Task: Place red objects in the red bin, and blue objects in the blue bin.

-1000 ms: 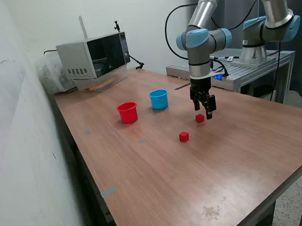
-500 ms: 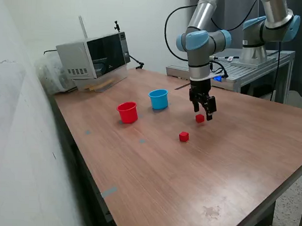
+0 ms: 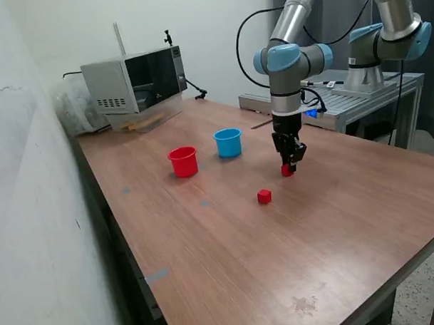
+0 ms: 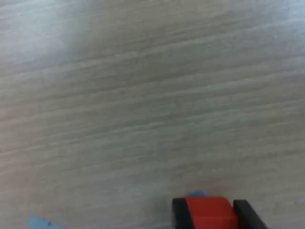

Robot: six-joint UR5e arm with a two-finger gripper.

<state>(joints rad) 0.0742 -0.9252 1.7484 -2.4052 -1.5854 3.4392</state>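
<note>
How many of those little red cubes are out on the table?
2. One red cube sits free on the table; the other red cube is between the tool's fingers. Blue cubes aren't visible; they may be hidden inside the cups.

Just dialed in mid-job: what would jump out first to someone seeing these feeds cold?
The gripper, down at the table, with a red cube held between its two black fingers, plain in the wrist view. A second red cube sits loose nearer the camera in the exterior view. The red cup and blue cup stand side by side towards the exterior view's left.
</note>
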